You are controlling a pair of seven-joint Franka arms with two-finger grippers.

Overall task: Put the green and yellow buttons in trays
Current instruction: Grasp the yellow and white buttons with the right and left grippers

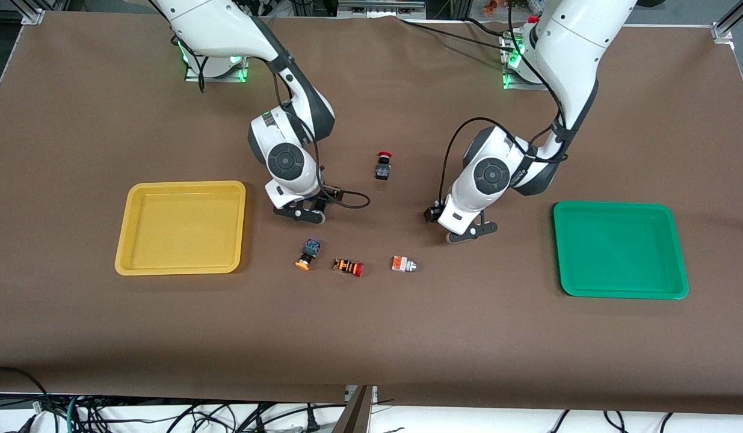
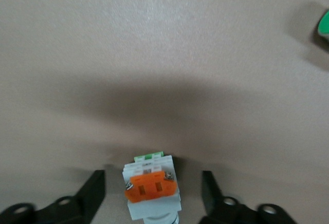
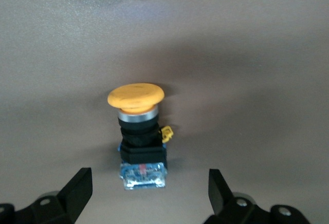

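- Front: you see the yellow tray (image 1: 181, 228) and green tray (image 1: 621, 249) empty, four buttons lying on the table (image 1: 371, 337) between them.
- Left wrist: your left pincer (image 2: 153, 193) straddles a white button (image 2: 151, 190), fingers apart.
- Right wrist: your right pincer (image 3: 149, 193) gapes around a yellow button (image 3: 138, 131).

I see three switches in a row between the trays: a mushroom-cap button (image 1: 307, 254) toward the right arm's tray (image 1: 181, 264), a striped button (image 1: 348, 267), then a block switch (image 1: 403, 264). A fourth button (image 1: 383, 166) lies farther from the camera.
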